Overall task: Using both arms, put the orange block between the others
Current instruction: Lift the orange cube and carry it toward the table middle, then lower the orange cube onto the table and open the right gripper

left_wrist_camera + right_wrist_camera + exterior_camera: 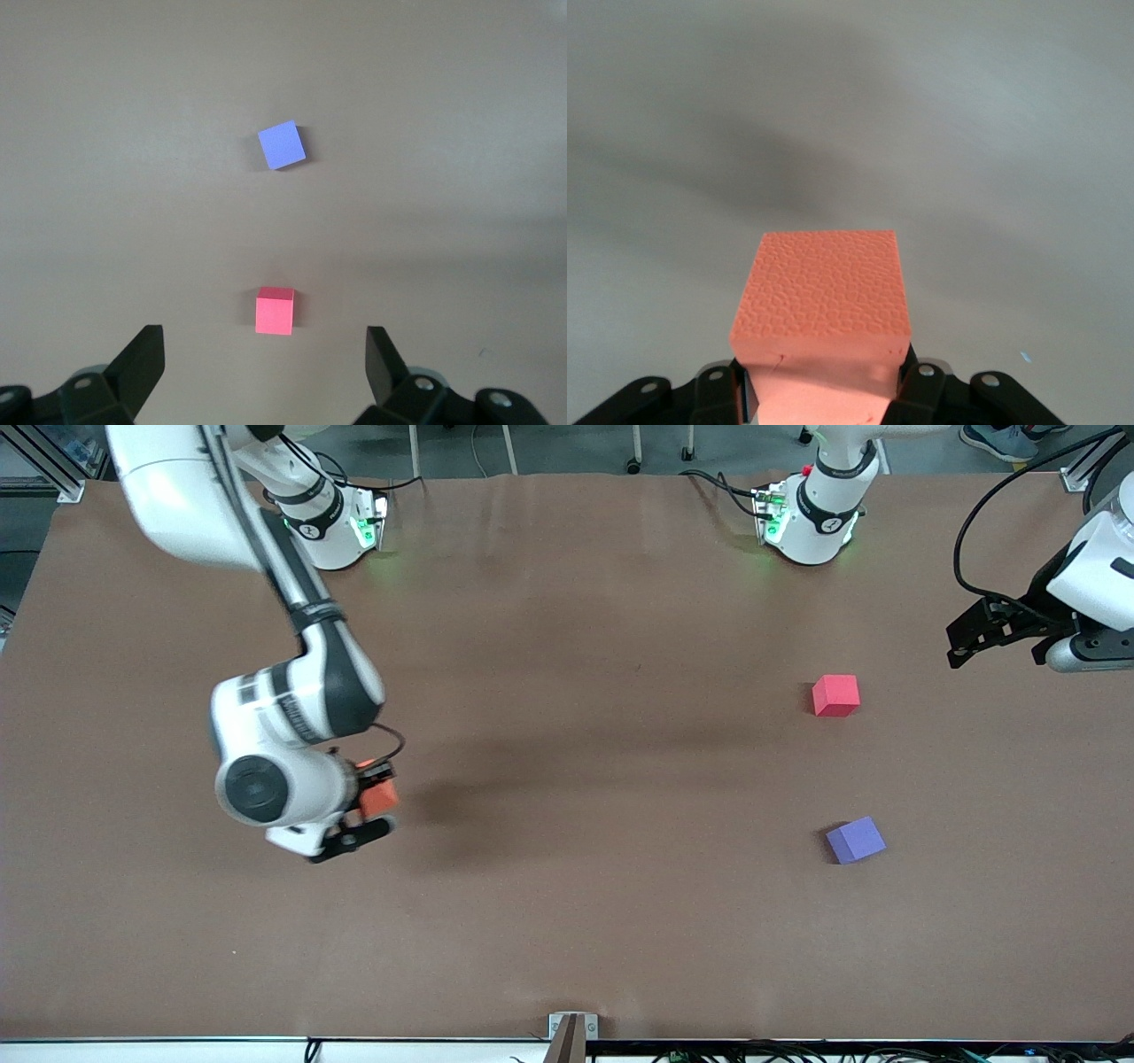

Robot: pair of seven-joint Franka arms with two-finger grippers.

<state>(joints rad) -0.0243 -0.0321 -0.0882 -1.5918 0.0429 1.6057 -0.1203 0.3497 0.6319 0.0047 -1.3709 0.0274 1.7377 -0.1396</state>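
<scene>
Brown paper covers the worktop (567, 921), with grey floor and cables showing along the top edge of the front view.

The right pincer (376, 802) is over the right arm's end of the worktop, closed on the orange block (379, 799). In the front view the arm's bulky white wrist hides most of the block, so only one orange face peeks out between the black fingers. The right wrist view shows more: the block's pebbled face fills the lower middle, its base clamped between the two fingers, whose rear parts are cut off by the frame's edge.

The pinkish-red cube (835, 694) and the purple-blue cube (855, 840) sit apart toward the left arm's end, the purple-blue one nearer the front camera and turned slightly askew.

The left pincer (266, 354) waits over that end of the worktop, fingers spread wide and holding nothing. In the front view it is partly cut off at the frame's edge.
</scene>
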